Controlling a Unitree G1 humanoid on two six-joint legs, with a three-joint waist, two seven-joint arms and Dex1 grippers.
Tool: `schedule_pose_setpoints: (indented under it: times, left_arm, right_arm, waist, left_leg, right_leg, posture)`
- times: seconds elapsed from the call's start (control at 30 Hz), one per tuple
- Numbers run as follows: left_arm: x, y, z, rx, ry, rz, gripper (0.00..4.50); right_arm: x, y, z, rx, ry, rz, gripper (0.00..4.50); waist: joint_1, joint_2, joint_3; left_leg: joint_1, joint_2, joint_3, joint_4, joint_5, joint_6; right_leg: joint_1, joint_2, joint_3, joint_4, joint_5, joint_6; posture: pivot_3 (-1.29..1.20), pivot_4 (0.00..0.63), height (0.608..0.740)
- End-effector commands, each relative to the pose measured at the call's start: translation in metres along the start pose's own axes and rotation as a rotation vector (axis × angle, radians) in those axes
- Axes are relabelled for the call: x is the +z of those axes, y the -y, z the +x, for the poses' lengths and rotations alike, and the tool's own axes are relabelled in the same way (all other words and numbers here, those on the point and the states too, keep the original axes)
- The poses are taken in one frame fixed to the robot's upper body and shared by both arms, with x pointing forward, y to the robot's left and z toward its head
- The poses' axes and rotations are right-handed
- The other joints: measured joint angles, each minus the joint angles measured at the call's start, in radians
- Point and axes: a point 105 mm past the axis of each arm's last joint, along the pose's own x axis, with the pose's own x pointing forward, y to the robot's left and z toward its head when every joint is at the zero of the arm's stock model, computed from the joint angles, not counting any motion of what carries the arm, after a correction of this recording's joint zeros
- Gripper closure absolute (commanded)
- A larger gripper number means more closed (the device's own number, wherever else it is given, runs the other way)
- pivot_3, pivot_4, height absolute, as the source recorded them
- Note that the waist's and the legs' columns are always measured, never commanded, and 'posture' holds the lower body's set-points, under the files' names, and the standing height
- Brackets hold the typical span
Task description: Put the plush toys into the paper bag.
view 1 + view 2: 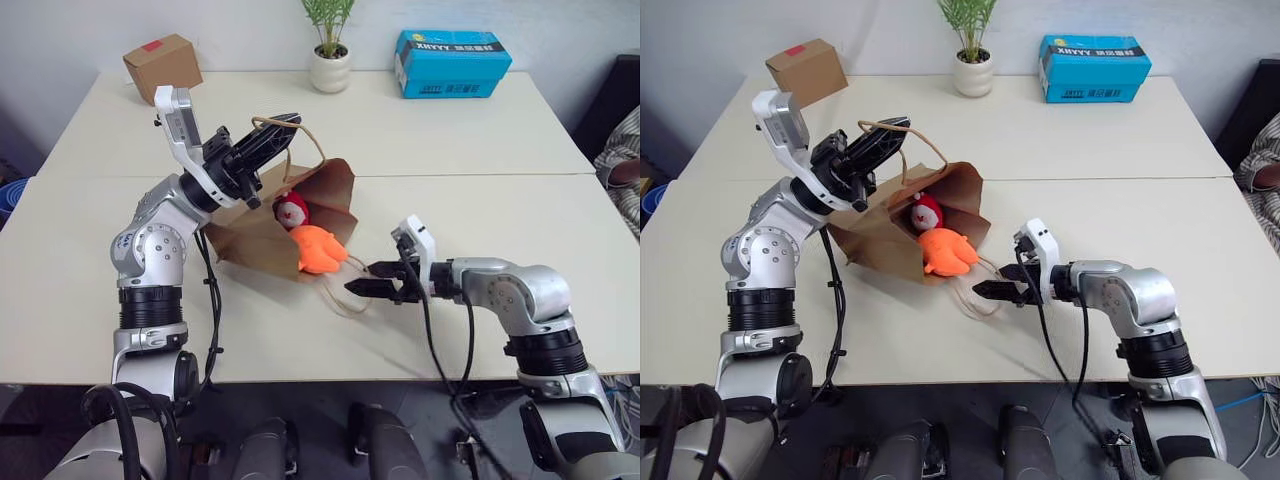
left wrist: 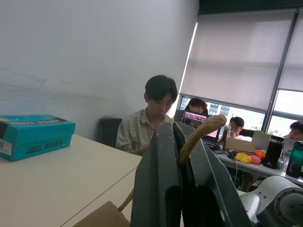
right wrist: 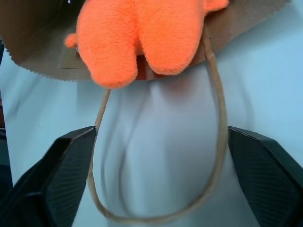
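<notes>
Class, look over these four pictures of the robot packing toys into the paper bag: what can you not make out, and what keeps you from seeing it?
- Red plush toy: lower body hidden by the orange plush toy and the paper bag wall, head views.
- Orange toy's upper part: cut off by the picture's edge, right wrist view.
- How far the orange toy sits inside: unclear; it lies at the bag's mouth.
- Left gripper on the bag handle: its own fingers hide the contact.
- Blue box lettering: too small.

You're looking at two cream tables (image 1: 470, 215) pushed together, seam running side to side, against a plain white wall (image 1: 240, 25). A potted plant (image 1: 329, 50) stands at the far edge; left of the plant sits a cardboard box (image 1: 162, 66), right of it a teal box (image 1: 451, 63). Beyond, a window (image 2: 289, 109) with lowered blinds (image 2: 236, 56), people seated at desks.
</notes>
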Motion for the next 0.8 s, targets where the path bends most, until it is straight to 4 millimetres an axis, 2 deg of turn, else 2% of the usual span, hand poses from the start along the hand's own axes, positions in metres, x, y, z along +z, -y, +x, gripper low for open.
schedule_pose_setpoints:
  times: [0.03,0.17,0.23,0.33,0.5,0.6,0.67,0.73,0.8]
  left_arm:
    - [0.01,0.007,0.001,-0.027,0.022,0.031,4.5]
    - [0.01,0.006,0.0,-0.021,0.021,0.033,4.5]
    - [0.01,0.005,0.0,-0.019,0.022,0.035,4.5]
    - [0.01,0.004,0.001,-0.015,0.026,0.037,4.5]
    - [0.011,0.002,0.001,-0.011,0.034,0.037,4.5]
    - [0.011,0.002,0.001,-0.01,0.039,0.036,4.5]
    - [0.01,0.002,0.002,-0.015,0.037,0.034,4.5]
    - [0.008,0.003,0.004,-0.025,0.03,0.032,4.5]
    - [0.007,0.003,0.005,-0.031,0.023,0.031,4.5]
  right_arm:
    - [-0.001,-0.021,0.008,0.119,0.029,0.084,1.38]
    - [0.001,-0.032,0.0,0.195,0.053,0.151,2.8]
    - [0.001,-0.045,-0.01,0.271,0.052,0.175,3.5]
    - [0.013,-0.06,-0.027,0.372,0.136,0.232,4.48]
    - [0.045,-0.067,-0.063,0.461,0.358,0.273,4.48]
    - [0.05,-0.062,-0.076,0.41,0.384,0.262,4.48]
    - [0.045,-0.051,-0.074,0.281,0.35,0.244,4.48]
    - [0.025,-0.032,-0.064,0.092,0.24,0.215,4.48]
    - [0.008,-0.037,-0.054,0.074,0.135,0.162,4.13]
  waist:
    - [0.001,0.0,0.0]
    - [0.007,0.0,0.0]
    - [0.014,0.0,0.0]
    - [0.025,0.0,0.0]
    - [0.026,0.0,0.0]
    - [0.026,0.0,0.0]
    - [0.025,0.0,0.0]
    - [0.025,0.0,0.0]
    - [0.025,0.0,0.0]
  left_leg:
    - [0.0,0.0,0.0,0.0,0.0,0.0]
    - [-0.001,-0.001,-0.001,0.0,0.0,0.001]
    - [-0.001,-0.001,-0.001,0.0,0.0,0.001]
    - [-0.001,-0.001,-0.001,0.0,0.0,0.001]
    - [-0.001,-0.001,-0.001,0.0,0.0,0.001]
    - [-0.001,-0.001,-0.001,0.0,0.0,0.002]
    - [-0.001,-0.001,-0.001,0.0,0.0,0.002]
    - [-0.001,-0.001,-0.001,0.0,0.0,0.002]
    - [-0.001,-0.001,-0.001,0.0,0.0,0.002]
  right_leg:
    - [0.0,0.0,0.0,0.0,0.0,0.0]
    - [0.0,-0.001,0.0,0.0,0.0,0.0]
    - [0.0,-0.001,0.0,-0.001,0.0,0.0]
    - [0.0,-0.001,0.0,-0.001,0.0,0.001]
    - [0.0,-0.001,0.0,0.0,0.0,0.0]
    - [0.0,-0.001,0.0,0.0,0.0,0.0]
    - [0.0,-0.001,0.0,-0.001,0.0,0.0]
    - [0.0,-0.001,0.0,-0.001,0.0,0.0]
    - [0.0,-0.001,0.0,-0.001,0.0,0.001]
  posture:
    - [0.0,0.15,0.74]
    - [0.0,0.15,0.74]
    - [0.0,0.15,0.74]
    - [0.0,0.15,0.74]
    - [0.0,0.15,0.74]
    - [0.0,0.15,0.74]
    - [0.0,0.15,0.74]
    - [0.0,0.15,0.74]
    - [0.0,0.15,0.74]
